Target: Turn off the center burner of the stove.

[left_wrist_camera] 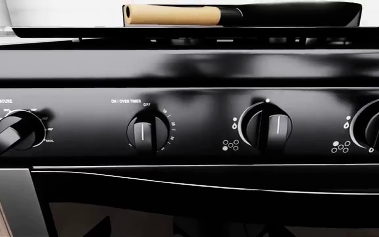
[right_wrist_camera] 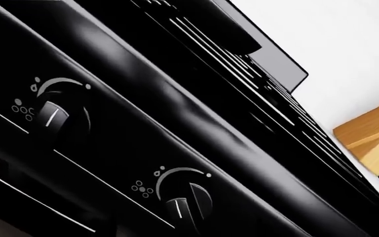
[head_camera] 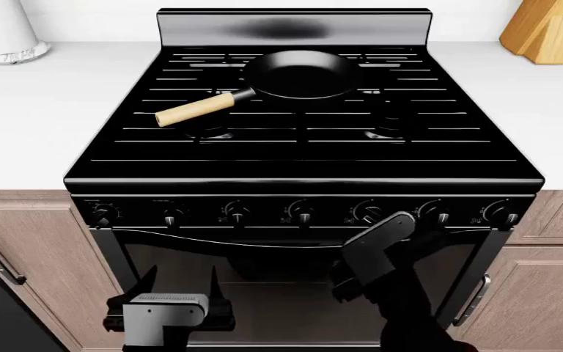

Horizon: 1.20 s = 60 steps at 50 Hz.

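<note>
The glossy black stove [head_camera: 301, 158] fills the middle of the head view, with bar grates and seven small front knobs in a row; the middle knob [head_camera: 301, 214] is uncovered. My right gripper [head_camera: 406, 224] is raised to the knob panel, just below and right of the fifth knob [head_camera: 368, 213]; its dark jaws blend into the panel. The right wrist view shows two burner knobs [right_wrist_camera: 55, 116] close up. My left gripper [head_camera: 179, 284] is open and empty, low before the oven door. The left wrist view shows the temperature knob [left_wrist_camera: 15, 131], the timer knob [left_wrist_camera: 146, 132] and two burner knobs [left_wrist_camera: 268, 126].
A black frying pan [head_camera: 301, 73] with a wooden handle [head_camera: 196, 109] sits on the grates. White counters [head_camera: 27, 125] flank the stove. A wooden knife block [head_camera: 547, 28] stands at the back right, a white container [head_camera: 3, 29] at the back left. Wood cabinets [head_camera: 37, 257] are below.
</note>
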Motion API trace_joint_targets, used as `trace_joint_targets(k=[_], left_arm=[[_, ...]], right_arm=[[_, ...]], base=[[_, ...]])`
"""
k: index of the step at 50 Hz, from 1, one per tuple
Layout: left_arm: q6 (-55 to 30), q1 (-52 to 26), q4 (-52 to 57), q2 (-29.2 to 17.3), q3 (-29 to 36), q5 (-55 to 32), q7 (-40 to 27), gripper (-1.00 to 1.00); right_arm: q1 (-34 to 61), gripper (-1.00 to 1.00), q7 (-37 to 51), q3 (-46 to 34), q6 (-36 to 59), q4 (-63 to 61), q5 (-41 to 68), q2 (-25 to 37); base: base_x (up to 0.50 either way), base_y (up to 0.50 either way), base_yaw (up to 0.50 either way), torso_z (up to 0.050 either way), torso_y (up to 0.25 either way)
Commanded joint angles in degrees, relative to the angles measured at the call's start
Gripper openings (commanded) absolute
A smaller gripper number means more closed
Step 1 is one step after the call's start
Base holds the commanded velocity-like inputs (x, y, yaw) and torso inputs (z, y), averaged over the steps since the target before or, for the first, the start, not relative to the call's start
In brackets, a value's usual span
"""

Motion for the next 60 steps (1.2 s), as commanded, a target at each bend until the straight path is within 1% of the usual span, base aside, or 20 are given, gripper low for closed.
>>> trace_joint_targets(k=[1,13,60], left_arm=[[0.1,0.1,0.2,-0.3,0.3,-0.1,-0.3,1.0],[0.2,0.0,0.0,-0.5,0.6,-0.2,-0.5,1.0],[0.6,-0.4,-0.4,-1.2,1.8,-0.9,-1.7,1.0]], right_arm=[[2.4,1.0,-0.8,-3.0,1.4,1.5,-1.9,0.5],[3.8,1.0,-1.1,-2.9,2.4,3.3,-1.9,0.5],[7.9,1.0,-2.4,-5.4,0.7,12.7,-1.7,-0.9]], base=[[0.0,0.0,0.0,0.0,0.0],[0.0,0.0,0.0,0.0,0.0],[0.0,0.0,0.0,0.0,0.0]])
